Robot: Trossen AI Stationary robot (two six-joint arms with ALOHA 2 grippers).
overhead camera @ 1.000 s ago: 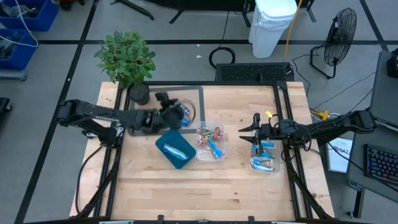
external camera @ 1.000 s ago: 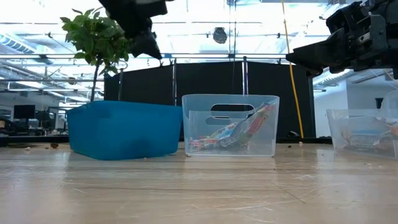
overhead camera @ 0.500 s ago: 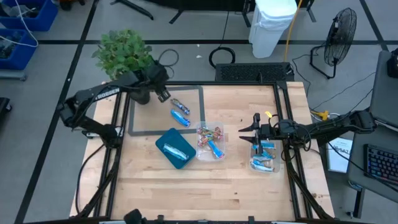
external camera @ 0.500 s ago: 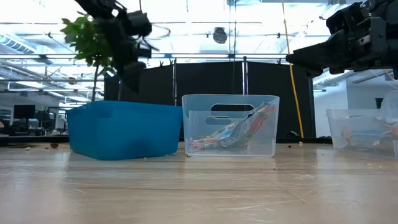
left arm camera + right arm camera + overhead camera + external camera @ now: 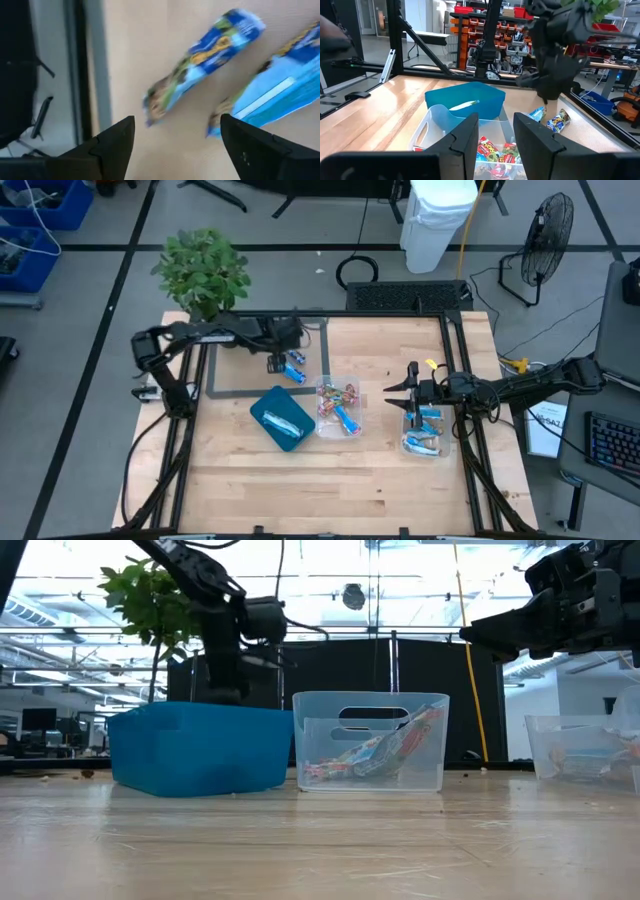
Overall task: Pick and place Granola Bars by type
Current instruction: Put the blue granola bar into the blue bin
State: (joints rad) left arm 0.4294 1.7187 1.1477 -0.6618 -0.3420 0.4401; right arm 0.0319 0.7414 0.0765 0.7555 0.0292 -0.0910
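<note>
Two granola bars lie on the wood at the far left: a darker blue one (image 5: 200, 65) and a light blue-and-white one (image 5: 270, 100), seen from above as a pair (image 5: 294, 364). My left gripper (image 5: 276, 364) hangs just above them, pointing steeply down and open, its fingers either side of the darker bar's end without touching. The teal tray (image 5: 262, 416) holds one light bar (image 5: 284, 423). Multicoloured bars lie in the middle clear tub (image 5: 340, 408), and blue ones in the right tub (image 5: 425, 432). My right gripper (image 5: 392, 395) waits open and level above the tubs.
A potted plant (image 5: 205, 275) stands at the far left corner. A grey taped rectangle (image 5: 322, 340) frames the area around the loose bars. Bare wood stretches along the near side of the table (image 5: 330, 490).
My left arm has swung out by the plant and back. Its gripper has tipped downward and sunk toward the two loose bars, ending low behind the teal tray in the low view. The bars lie where they were.
</note>
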